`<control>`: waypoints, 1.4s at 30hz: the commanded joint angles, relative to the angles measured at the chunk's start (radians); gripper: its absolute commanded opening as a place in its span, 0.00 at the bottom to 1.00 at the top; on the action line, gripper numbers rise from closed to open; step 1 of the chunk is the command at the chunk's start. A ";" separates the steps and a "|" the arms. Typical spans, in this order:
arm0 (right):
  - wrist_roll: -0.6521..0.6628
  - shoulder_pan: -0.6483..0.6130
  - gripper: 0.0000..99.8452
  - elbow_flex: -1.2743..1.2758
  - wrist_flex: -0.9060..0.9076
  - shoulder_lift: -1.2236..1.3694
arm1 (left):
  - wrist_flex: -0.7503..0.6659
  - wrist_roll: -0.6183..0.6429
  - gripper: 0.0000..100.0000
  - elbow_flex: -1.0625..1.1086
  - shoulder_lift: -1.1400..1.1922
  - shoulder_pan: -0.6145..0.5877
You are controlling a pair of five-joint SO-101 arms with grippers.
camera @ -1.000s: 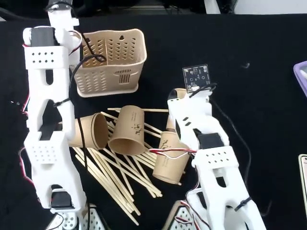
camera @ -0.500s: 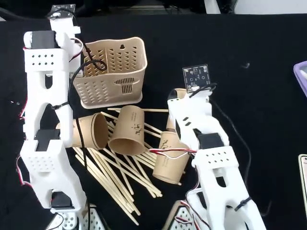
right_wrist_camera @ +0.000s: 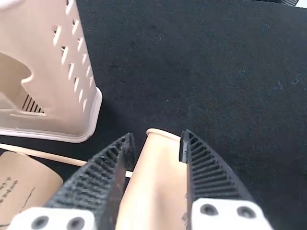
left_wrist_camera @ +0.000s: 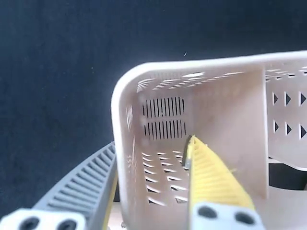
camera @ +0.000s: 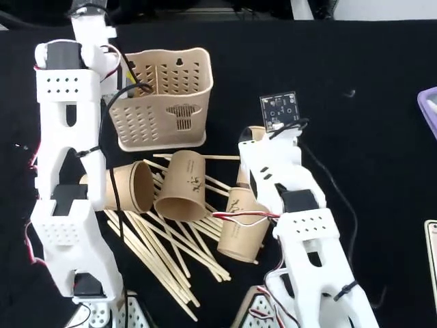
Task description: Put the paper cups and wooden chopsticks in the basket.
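The beige slotted basket (camera: 164, 96) stands tilted at the back left. My left gripper (camera: 121, 70) is opening around its side wall (left_wrist_camera: 125, 143), with the yellow finger (left_wrist_camera: 206, 167) inside the basket and the grey finger (left_wrist_camera: 81, 189) outside. My right gripper (right_wrist_camera: 157, 137) is part open around a paper cup (right_wrist_camera: 158, 182) lying on its side; the cup's rim (camera: 257, 131) pokes out past the arm. Three more paper cups (camera: 130, 186) (camera: 183, 186) (camera: 242, 225) lie on a heap of wooden chopsticks (camera: 167, 249) between the arms.
The table is covered in black cloth (camera: 355, 61). A purple object (camera: 429, 109) sits at the right edge. Wires hang from both arms, one looping over the basket's rim (camera: 140, 85).
The left gripper has tipped and shifted the basket a little toward the middle of the table, so it stands steeper now. The right arm and its cup have kept still.
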 commanded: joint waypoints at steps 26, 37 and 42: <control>0.011 0.021 0.16 -0.203 0.404 -0.298 | 0.120 0.000 0.22 -0.470 -0.222 -0.054; 0.072 0.107 0.16 -0.263 0.459 -0.437 | 0.098 -0.052 0.22 0.452 -0.692 -0.228; 0.101 0.098 0.16 -0.460 0.640 -0.315 | -0.163 -0.087 0.22 0.998 -0.853 -0.232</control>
